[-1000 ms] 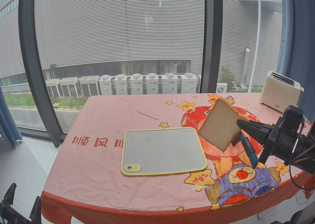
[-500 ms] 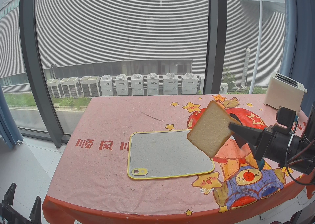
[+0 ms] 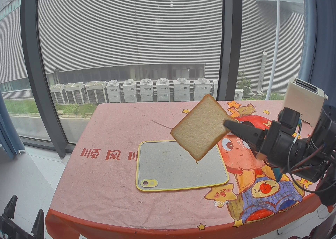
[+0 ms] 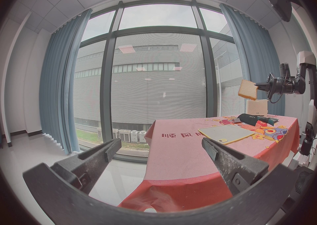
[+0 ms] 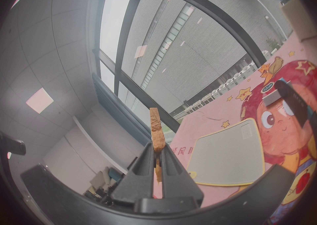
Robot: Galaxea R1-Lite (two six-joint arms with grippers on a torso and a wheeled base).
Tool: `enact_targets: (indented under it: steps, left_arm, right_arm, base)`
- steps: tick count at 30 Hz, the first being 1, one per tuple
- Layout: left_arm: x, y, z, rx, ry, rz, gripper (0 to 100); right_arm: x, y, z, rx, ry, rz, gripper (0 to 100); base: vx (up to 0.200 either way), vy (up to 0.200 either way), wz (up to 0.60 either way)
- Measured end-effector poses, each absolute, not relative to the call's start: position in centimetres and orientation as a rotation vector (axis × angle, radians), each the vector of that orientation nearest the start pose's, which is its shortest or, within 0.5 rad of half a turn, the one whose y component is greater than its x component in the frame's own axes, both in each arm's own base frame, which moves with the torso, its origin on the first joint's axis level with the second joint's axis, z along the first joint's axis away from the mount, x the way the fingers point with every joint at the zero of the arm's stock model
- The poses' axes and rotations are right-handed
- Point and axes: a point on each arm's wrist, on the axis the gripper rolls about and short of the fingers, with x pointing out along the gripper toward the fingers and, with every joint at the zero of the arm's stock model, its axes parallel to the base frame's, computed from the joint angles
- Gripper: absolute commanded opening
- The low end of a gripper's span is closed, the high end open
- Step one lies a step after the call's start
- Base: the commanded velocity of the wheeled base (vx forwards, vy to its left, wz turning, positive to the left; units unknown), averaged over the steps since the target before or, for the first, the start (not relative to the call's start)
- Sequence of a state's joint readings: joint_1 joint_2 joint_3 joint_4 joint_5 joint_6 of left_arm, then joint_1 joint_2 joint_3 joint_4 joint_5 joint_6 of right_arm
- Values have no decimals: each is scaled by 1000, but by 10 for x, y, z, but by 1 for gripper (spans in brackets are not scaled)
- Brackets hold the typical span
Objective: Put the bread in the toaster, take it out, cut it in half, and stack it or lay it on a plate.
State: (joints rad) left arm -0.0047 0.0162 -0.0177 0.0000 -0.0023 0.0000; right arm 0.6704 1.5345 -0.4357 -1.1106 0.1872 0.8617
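A slice of bread [image 3: 201,127] hangs tilted in the air above the right part of the grey, yellow-rimmed cutting board [image 3: 175,169]. My right gripper [image 3: 228,125] is shut on the slice's right edge. In the right wrist view the bread [image 5: 155,126] stands edge-on between the shut fingers [image 5: 145,163], with the cutting board [image 5: 228,156] below. The white toaster [image 3: 304,97] stands at the table's far right corner. A dark knife [image 5: 292,102] lies on the cloth right of the board. My left gripper [image 4: 161,151] is open and holds nothing, low and off the table's left side.
The table wears a pink cartoon-print cloth [image 3: 115,187] and stands against a large window. From the left wrist view the toaster [image 4: 257,107], knife [image 4: 252,119] and board [image 4: 226,133] sit at the table's far end. The cloth left of the board is bare.
The right gripper has carried the bread up and to the left, from beside the board to above its right part. The head camera shifted slightly early on.
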Motion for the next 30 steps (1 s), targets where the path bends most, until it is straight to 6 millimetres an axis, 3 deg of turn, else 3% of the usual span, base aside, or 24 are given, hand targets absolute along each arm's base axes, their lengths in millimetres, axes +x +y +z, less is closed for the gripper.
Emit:
enact_targets:
  steps: [12, 30]
  left_arm:
    - [-23, 0, 81, 0, -1, -7, 100]
    - [-23, 0, 81, 0, -1, -6, 100]
  right_arm:
    - [201, 168, 164, 1104, 427, 855, 0]
    - [229, 187, 122, 1099, 548, 725, 0]
  base:
    - [0, 0, 0]
    - [0, 0, 0]
